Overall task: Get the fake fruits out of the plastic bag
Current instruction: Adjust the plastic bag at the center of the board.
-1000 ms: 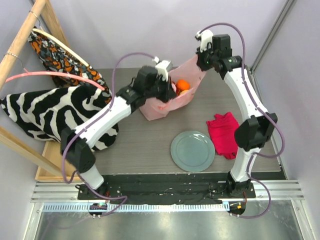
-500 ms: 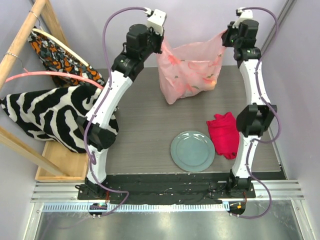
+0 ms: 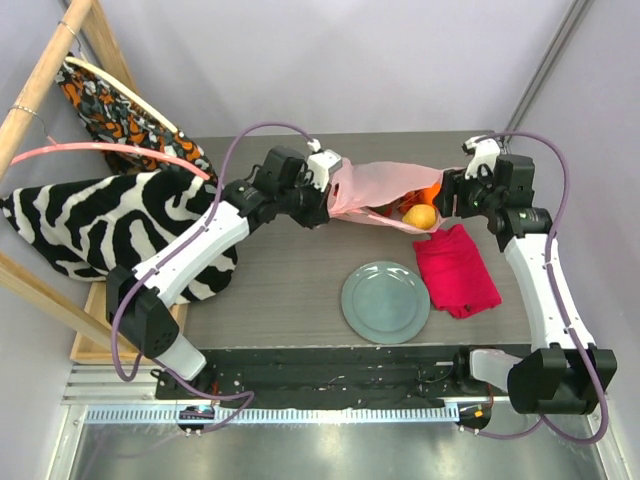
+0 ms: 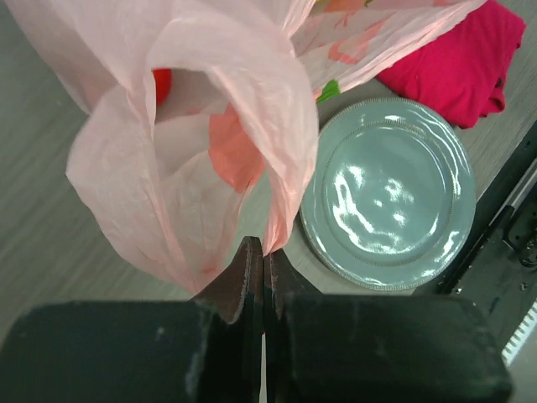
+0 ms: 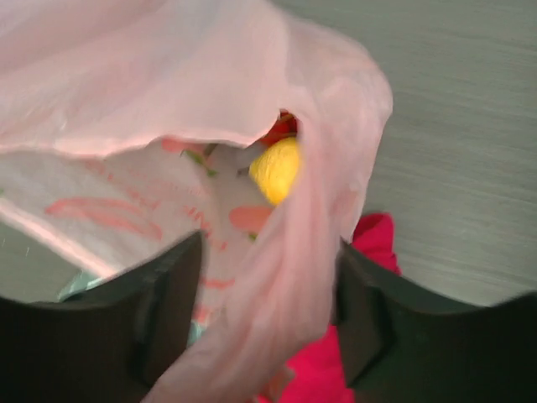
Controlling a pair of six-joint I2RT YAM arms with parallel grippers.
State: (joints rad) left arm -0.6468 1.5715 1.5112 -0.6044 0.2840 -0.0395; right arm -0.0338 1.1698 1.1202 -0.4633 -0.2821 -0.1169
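Over the grey table (image 3: 280,290) both arms reach toward twelve o'clock. The left gripper (image 4: 260,252) is clamped on the plastic bag (image 3: 375,185), and the right gripper (image 5: 268,243) gapes around its three-o'clock end.

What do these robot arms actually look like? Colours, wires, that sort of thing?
The left arm and right arm are built alike: white tube-like links joined by chunky black joints. A thin purple cable loops loosely along each. Each ends in a black tool; the left tool and right tool have two flat dark fingers.
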